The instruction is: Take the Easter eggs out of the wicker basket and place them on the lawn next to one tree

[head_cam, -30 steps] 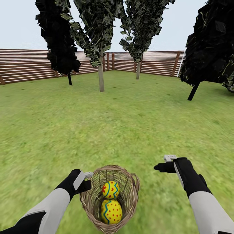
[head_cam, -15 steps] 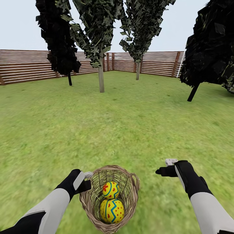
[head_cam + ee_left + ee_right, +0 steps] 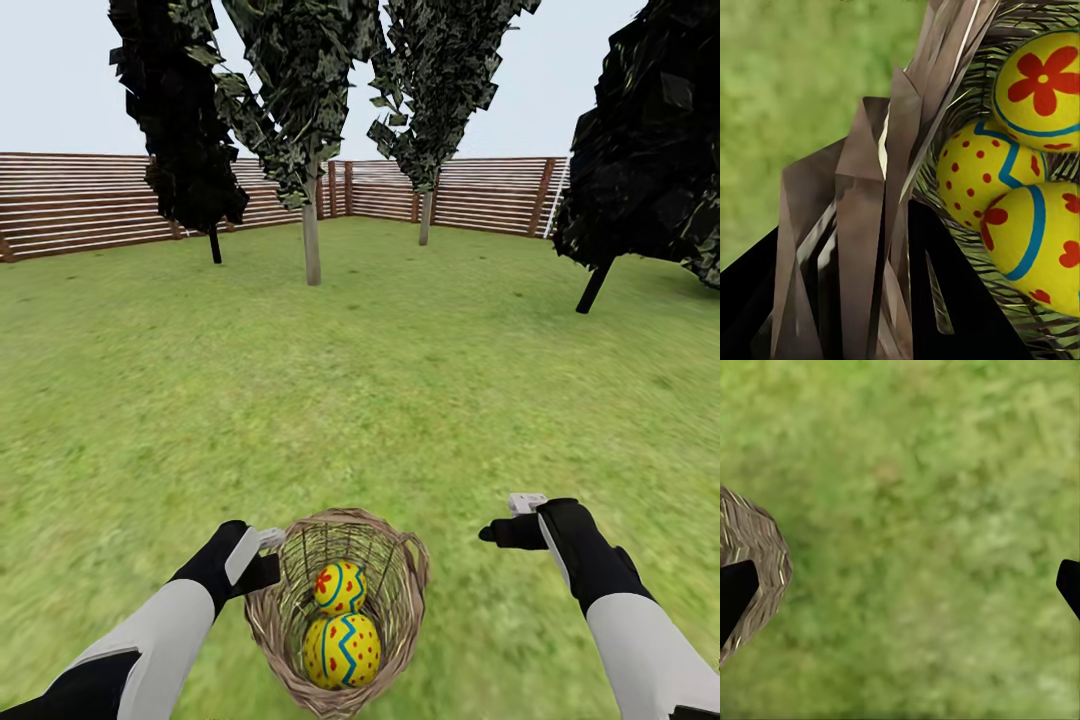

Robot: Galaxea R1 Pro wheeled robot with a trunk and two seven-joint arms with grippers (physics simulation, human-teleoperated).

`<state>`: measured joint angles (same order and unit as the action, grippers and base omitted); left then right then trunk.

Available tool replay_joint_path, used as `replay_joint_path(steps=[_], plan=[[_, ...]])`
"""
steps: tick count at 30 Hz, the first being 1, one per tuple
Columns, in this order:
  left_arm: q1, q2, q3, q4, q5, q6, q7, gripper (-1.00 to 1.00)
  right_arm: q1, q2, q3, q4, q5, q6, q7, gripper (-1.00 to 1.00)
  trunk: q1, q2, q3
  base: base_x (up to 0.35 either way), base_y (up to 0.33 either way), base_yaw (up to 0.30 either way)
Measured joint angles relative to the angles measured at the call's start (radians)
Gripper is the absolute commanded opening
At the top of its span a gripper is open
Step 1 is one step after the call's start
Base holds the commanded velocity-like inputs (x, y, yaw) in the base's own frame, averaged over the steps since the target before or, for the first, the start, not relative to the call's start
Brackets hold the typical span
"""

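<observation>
Basket held up off the grass, low between both arms. Two eggs seen from the head; three eggs seen from the left wrist. Left claw closed on the basket rim. Right claw wide open over grass, its tips cut off at the edges of its own view. Tree far off.

Head camera sits high, faces forward and down across the lawn toward the far fence, wicker basket close below. Left wrist camera sits tight against the basket rim, peering inside. Right wrist camera looks straight down at grass, basket edge shared.
</observation>
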<state>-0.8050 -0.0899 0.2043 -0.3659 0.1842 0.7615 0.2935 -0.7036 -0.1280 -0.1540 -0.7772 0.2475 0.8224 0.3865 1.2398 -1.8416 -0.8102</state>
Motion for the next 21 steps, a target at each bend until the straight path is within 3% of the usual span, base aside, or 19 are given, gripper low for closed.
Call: replay_joint_path(steps=[15, 21], plan=[[0.0, 0.0, 0.0, 0.0, 0.001, 0.0, 0.0, -1.0, 0.0, -0.001, -0.001, 0.002, 0.0, -0.002, 0.0, 1.0, -0.058, 0.105, 0.024, 0.0, 0.0, 0.0], [0.0, 0.0, 0.001, 0.0, 0.001, -0.001, 0.0, -1.0, 0.0, -0.002, -0.002, 0.0, 0.001, -0.003, 0.0, 1.0, -0.081, 0.147, 0.048, 0.0, 0.0, -0.05]])
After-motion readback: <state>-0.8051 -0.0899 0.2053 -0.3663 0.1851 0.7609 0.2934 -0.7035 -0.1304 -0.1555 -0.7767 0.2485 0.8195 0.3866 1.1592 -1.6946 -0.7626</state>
